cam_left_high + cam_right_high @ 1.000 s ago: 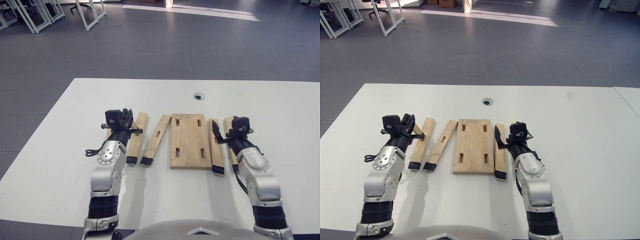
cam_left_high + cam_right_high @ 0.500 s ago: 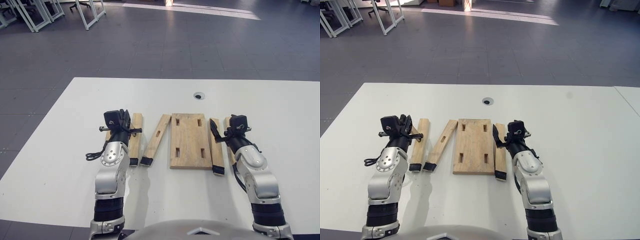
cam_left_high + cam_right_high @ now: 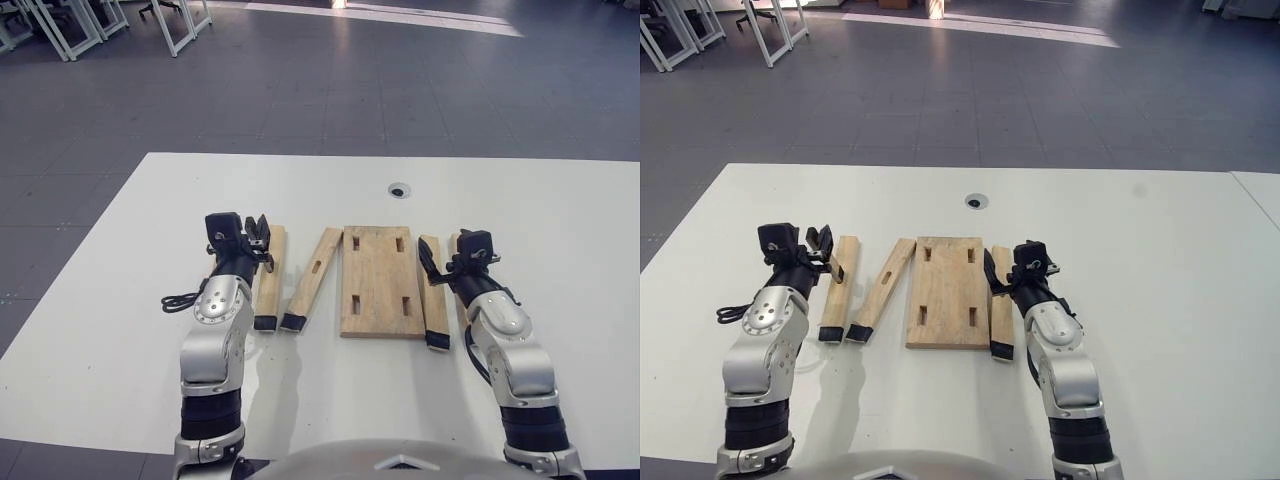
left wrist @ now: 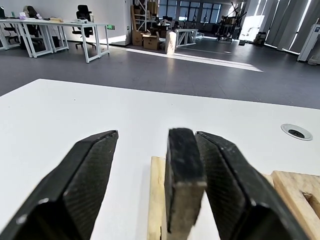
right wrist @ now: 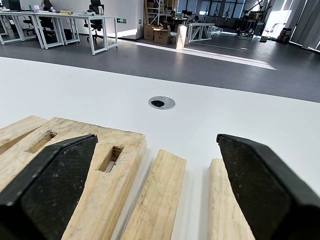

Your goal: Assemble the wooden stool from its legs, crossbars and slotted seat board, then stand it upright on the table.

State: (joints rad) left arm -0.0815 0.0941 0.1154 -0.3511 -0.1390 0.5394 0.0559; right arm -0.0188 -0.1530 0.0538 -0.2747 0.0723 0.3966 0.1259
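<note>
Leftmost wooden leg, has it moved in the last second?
Yes. The leftmost leg pivoted: its far end swung to the robot's left, widening the gap to the slanted leg, while its black-capped near end barely moved.

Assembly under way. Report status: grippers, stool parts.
Left gripper jaws open, dark-capped wooden piece between them. Right gripper jaws open over the right-hand legs. Seat board flat, one crossbar standing in the leftmost leg's slot. Cable port beyond board, clear.

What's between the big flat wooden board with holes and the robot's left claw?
Two pale wooden sticks with black tips: a slanted slotted one and a straight one, in the eye views.
</note>
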